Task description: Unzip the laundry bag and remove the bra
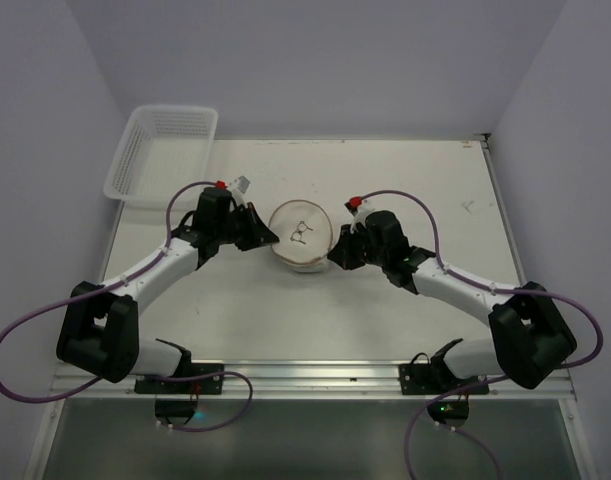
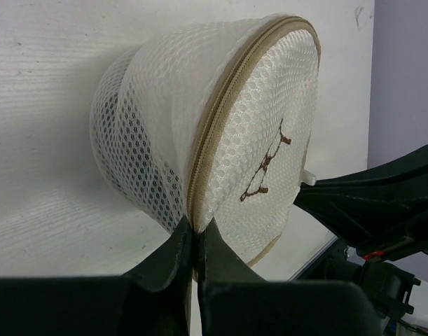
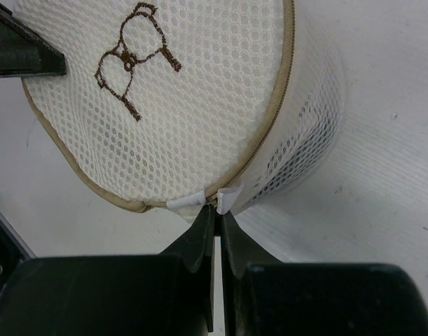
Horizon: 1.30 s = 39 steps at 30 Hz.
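**Zip tab taken, bag braced: opening pull not yet made**

- The laundry bag is found at mid-table, between the two arms, flat top up. The bra icon is seen on the top panel. A lattice basket is noted at the far left corner, well apart.
- The left gripper is seen closed on the bag's rim, pinched right on the tan zipper seam at the side facing it. It is judged to be serving as an anchor.
- The right gripper is seen closed at the opposite side, fingertips together. A white tab at the zipper's end appears caught between the tips, though how deeply cannot be told.
- The zipper is seen closed along every stretch in view. The bra cannot be made out through the mesh.

Step in hand, as judged: unzipping, at the point of grasp; nothing opened so far.

Next move, as judged: the tab is to be drawn around the rim, following the zipper's curve rather than a straight line, while the rim is held firm by the left gripper. A thin hold on the tab may slip; a pull away from the seam may drag the whole bag.
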Available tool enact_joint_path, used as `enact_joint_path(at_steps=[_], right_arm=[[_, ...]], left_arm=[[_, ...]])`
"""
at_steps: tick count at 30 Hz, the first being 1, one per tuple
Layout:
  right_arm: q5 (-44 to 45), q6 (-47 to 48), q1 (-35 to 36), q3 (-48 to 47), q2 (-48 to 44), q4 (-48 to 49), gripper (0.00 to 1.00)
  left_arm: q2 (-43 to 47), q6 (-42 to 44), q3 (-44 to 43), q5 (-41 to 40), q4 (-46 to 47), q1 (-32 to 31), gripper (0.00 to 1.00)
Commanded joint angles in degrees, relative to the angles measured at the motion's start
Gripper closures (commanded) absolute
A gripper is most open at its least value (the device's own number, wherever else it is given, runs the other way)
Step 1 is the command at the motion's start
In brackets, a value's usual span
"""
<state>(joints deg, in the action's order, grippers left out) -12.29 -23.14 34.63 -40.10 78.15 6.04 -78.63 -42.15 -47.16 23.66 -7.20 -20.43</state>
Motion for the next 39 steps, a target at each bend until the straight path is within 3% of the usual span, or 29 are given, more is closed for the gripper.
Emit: enact_joint_path(at_steps=[1,9,15,21,22,25,26,29,32,39], right_arm=[[5.51,1.95,-0.35,-0.59,-3.61,-1.99,1.00],[6.14,3.36,-6.33,-2.88,-7.66,-10.61,1.00],[0.80,3.45,-6.07,-5.25,-8.01,-14.83,1.00],[-3.35,-4.53,-0.89,-6.40,-8.37,-14.22,1.00],[-3.35,-6.03,0.60,-6.66,-8.10,-13.61,1.00],[-2.21,-12.88,2.27,-6.22,-6.26,-10.71,1.00],[-1.16,-16.03,2.46,-6.13,-5.73,-9.57,1.00],[1.30,-20.35,3.25,-6.22,-4.06,-7.81,1.00],[2.45,-22.12,3.60,-6.40,-3.09,-6.93,1.00],[2.54,-21.16,4.48,-6.49,-1.77,-6.66,1.00]], left_arm=[[1.28,3.30,-2.06,0.51,-3.08,1.17,1.00],[1.64,10.77,-4.08,-2.65,-9.67,2.41,1.00],[-1.26,16.31,-8.21,-1.34,-11.25,2.41,1.00],[-11.09,15.70,-20.06,2.08,-8.97,2.41,1.00],[-13.80,14.91,-21.73,2.61,-8.53,2.41,0.97],[-16.55,10.17,-25.17,5.69,-5.73,2.41,0.69],[-16.47,7.64,-25.09,6.39,-4.59,2.32,0.53],[-12.70,3.41,-20.97,4.66,-3.17,2.41,0.19],[-6.03,-0.89,-13.33,1.48,-2.21,2.32,0.07],[0.41,-9.52,-1.98,0.78,5.87,-4.69,0.08]])
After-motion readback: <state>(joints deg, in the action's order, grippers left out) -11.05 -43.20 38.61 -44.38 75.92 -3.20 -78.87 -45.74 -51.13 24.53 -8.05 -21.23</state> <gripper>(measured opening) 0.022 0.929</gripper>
